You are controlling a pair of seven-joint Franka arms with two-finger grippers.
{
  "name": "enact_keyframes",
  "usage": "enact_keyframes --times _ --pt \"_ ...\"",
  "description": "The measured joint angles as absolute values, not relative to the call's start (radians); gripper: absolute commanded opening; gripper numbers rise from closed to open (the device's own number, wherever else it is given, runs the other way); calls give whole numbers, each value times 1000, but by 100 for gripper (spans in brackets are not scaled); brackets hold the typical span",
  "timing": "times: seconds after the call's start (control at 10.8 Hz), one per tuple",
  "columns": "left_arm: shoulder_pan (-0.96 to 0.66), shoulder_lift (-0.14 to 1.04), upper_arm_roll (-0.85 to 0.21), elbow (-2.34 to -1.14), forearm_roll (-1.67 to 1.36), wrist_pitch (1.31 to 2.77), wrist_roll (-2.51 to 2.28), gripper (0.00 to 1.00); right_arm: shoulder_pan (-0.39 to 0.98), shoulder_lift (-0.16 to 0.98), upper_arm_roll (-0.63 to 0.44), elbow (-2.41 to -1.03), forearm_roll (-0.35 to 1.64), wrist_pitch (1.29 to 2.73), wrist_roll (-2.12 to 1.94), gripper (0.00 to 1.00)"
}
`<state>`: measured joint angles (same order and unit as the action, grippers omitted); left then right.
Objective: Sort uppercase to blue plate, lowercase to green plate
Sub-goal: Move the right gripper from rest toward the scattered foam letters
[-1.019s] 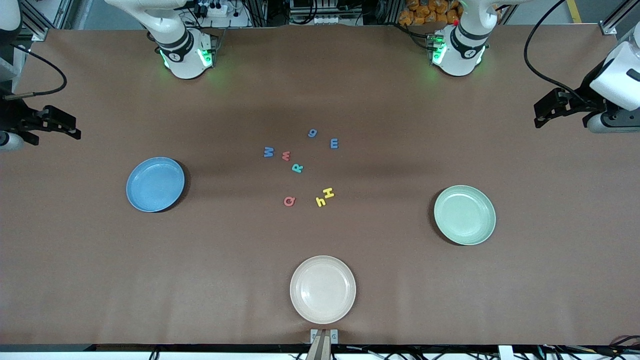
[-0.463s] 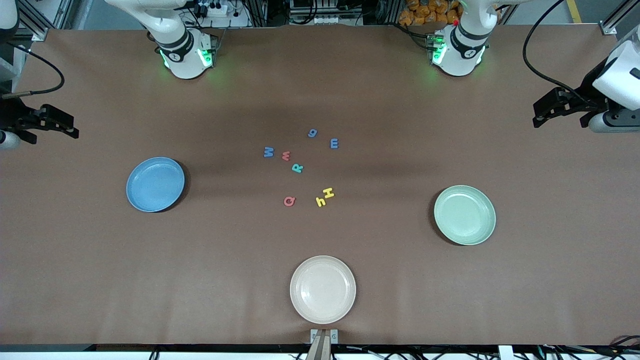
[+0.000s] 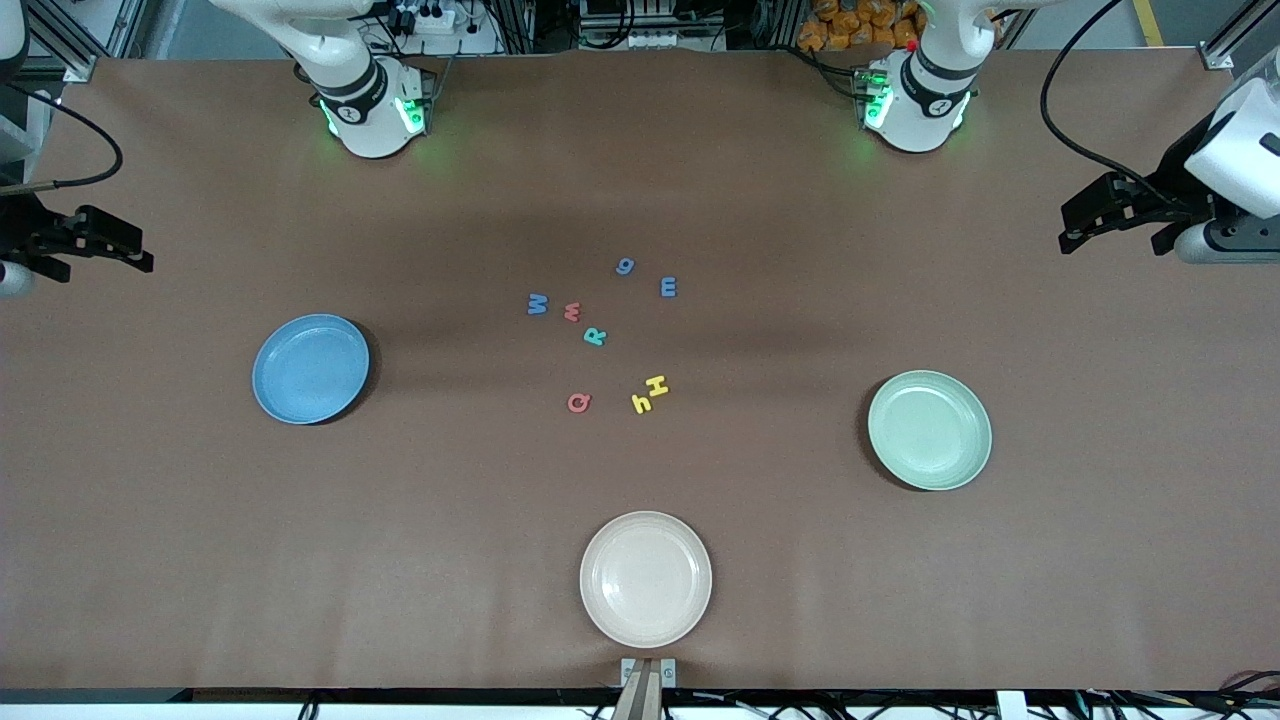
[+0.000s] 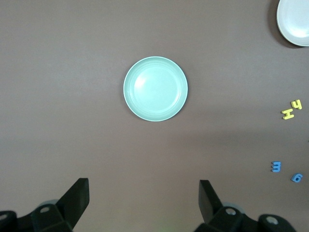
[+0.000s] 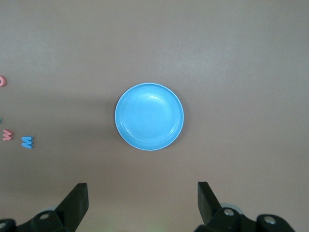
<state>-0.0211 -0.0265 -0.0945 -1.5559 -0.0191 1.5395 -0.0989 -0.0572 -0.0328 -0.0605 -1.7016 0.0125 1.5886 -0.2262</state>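
Both arms are glossy white with black joint rings, their round bases glowing green along the worktop's edge. The left hand is matte black, on a white wrist trailing a looping black cable; the right hand is black too. Up close, each hand shows blunt black fingers with small grey screws.

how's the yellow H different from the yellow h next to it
The H is a capital with two full uprights and a crossbar; the h is lowercase, one tall stem with a low arch. The H lies farther from the front camera, the h nearer. The H looks slightly larger than the h. Both are yellow, flat on the table, touching or nearly so, and on no plate.
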Motion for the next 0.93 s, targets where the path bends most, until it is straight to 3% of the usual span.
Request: enact_keyframes --times 0.93 --pt "-20 -53 -94 -1553 -19 1538 -99 100 -52 -42 195 -1708 43 1567 190 100"
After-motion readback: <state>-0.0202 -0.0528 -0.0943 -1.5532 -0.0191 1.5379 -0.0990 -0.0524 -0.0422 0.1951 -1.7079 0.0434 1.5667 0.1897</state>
